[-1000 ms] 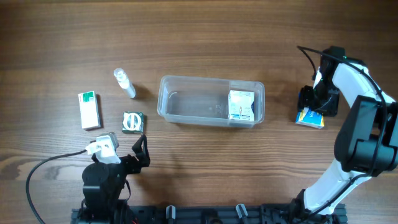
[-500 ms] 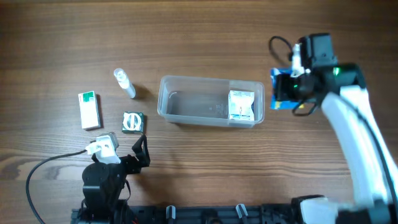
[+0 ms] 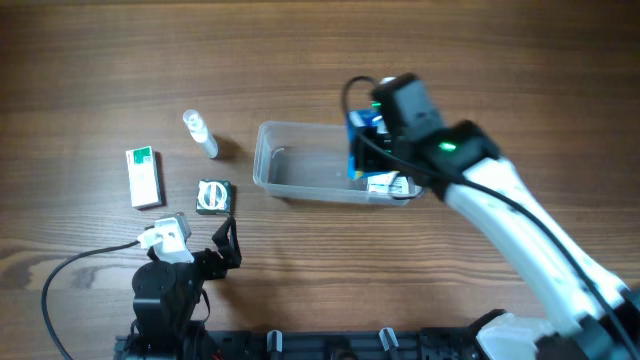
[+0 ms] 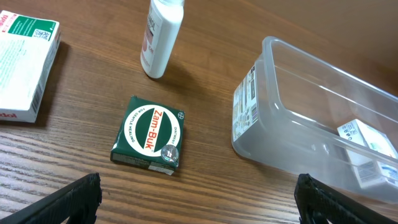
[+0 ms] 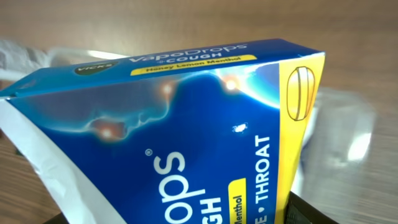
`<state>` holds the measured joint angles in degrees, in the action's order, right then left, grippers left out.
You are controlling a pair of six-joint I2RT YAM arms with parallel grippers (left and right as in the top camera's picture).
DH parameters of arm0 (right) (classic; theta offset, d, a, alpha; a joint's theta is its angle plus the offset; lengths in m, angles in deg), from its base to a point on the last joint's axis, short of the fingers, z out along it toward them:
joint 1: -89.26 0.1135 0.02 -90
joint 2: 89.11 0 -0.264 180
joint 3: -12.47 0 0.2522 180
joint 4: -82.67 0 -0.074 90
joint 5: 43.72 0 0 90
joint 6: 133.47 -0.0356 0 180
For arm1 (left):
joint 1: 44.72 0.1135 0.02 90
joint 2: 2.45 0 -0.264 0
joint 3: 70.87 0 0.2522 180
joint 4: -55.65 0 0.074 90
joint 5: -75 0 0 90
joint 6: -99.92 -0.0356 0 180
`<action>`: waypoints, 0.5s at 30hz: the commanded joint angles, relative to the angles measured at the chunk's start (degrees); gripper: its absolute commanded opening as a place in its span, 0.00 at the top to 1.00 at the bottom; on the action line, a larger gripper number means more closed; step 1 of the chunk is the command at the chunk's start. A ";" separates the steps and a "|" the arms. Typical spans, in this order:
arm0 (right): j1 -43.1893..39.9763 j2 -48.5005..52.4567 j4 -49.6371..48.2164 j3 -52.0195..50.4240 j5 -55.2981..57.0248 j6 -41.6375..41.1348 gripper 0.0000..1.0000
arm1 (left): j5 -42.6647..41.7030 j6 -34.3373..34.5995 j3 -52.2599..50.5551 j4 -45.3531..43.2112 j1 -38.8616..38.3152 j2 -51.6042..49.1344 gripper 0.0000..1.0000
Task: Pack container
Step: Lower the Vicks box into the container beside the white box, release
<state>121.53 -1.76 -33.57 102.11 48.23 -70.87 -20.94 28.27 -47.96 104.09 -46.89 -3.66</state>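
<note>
1. Container (image 3: pixel 300 172): a clear tub at the table's centre, with its long axis running 9 to 3 o'clock. The sticker on its 9 o'clock end wall is too small to read.
2. White box (image 3: pixel 392 186): it lies inside the tub at the 3 o'clock end, and its print is illegible.
3. Blue box (image 5: pixel 186 124): it is held above the tub's 3 o'clock half. It reads "VICKS", "VapoDrops + COUGH", "Honey Lemon Menthol" and "THROAT".
4. Right gripper (image 3: pixel 363 140): it is clamped on the blue box, judged from the carry, as the fingers are hidden. The bare floor of the tub lies toward 9 o'clock of the claw, so this is the nearer arm for the drop.
5. Left gripper (image 4: pixel 200 202): the jaws are spread wide and hold nothing. It sits at 7 o'clock of the tub, well apart from it.
6. Unpacked items, all at 9 o'clock of the tub: a green "Zam-Buk" box (image 4: pixel 149 132), a small bottle (image 4: pixel 163 31) and a white carton (image 4: pixel 22 62).
</note>
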 commanded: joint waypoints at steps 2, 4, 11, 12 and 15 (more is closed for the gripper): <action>2.34 9.60 -2.89 -0.63 1.01 -7.13 0.34 | -0.68 0.31 -0.15 -0.20 0.33 0.35 0.00; 2.32 12.96 -3.50 -0.63 1.01 -8.70 0.34 | -0.68 0.31 -0.15 -0.20 0.33 0.35 0.00; 3.06 21.14 -3.54 -0.63 -0.96 -10.58 0.33 | -0.68 0.31 -0.15 -0.20 0.33 0.35 0.00; 3.13 22.01 -3.69 -0.63 -0.96 -10.69 0.32 | -0.68 0.31 -0.15 -0.20 0.33 0.35 0.00; 3.13 23.21 -4.02 -0.63 -0.90 -10.69 0.31 | -0.68 0.31 -0.15 -0.20 0.33 0.35 0.00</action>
<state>124.11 19.44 -37.22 101.91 47.82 -80.16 -20.94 28.27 -47.96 104.09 -46.89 -3.66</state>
